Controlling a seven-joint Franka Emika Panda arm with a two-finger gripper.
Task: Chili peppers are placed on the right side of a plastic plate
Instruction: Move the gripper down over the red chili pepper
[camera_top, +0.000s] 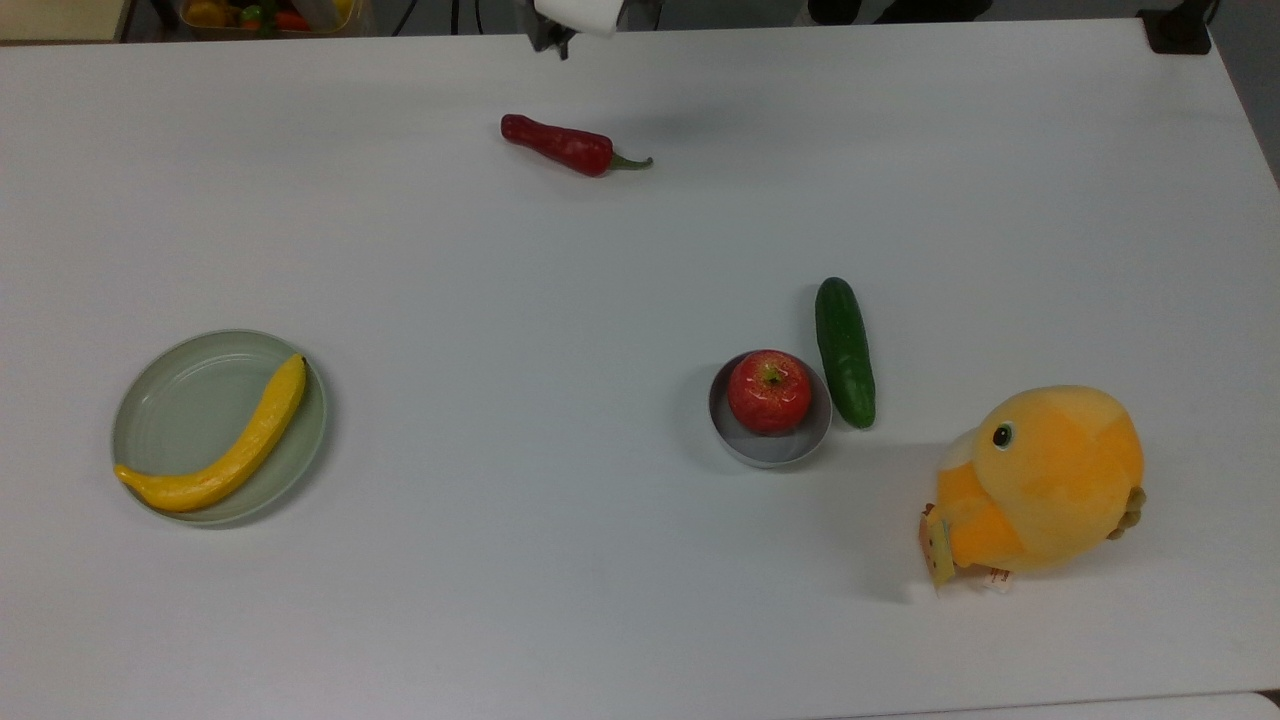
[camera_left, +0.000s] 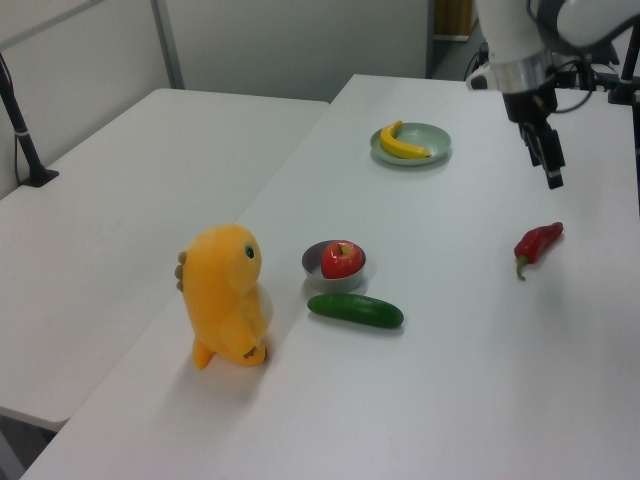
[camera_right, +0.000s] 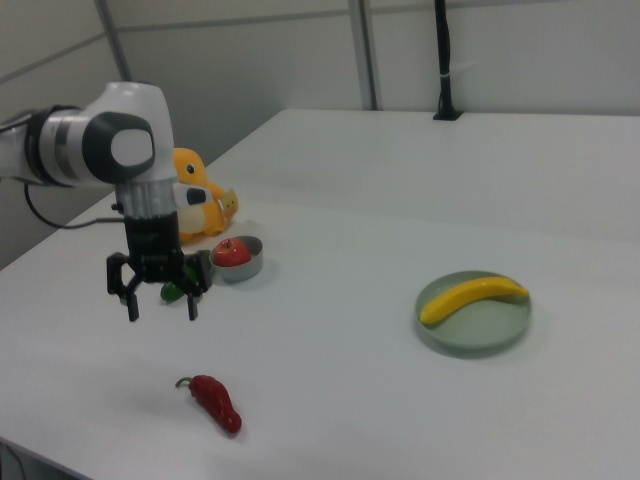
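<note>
The dark red chili pepper (camera_top: 560, 146) (camera_left: 537, 243) (camera_right: 215, 402) lies alone on the white table, its green stem pointing to the top view's right. The pale grey-green plastic plate (camera_top: 185, 400) (camera_left: 432, 138) (camera_right: 482, 328) sits far off at the top view's left and holds a yellow banana (camera_top: 230, 450). My gripper (camera_right: 162, 305) (camera_left: 551, 168) (camera_top: 555, 42) hangs open in the air with nothing between its fingers. In the right view it is above the chili and a little to its left. In the top view it sits at the upper edge.
A red apple (camera_top: 769, 390) rests in a small grey bowl (camera_top: 775, 452), with a green cucumber (camera_top: 845, 350) lying beside it. An orange plush toy (camera_top: 1045, 480) stands at the top view's lower right. A second table adjoins on the left view's left.
</note>
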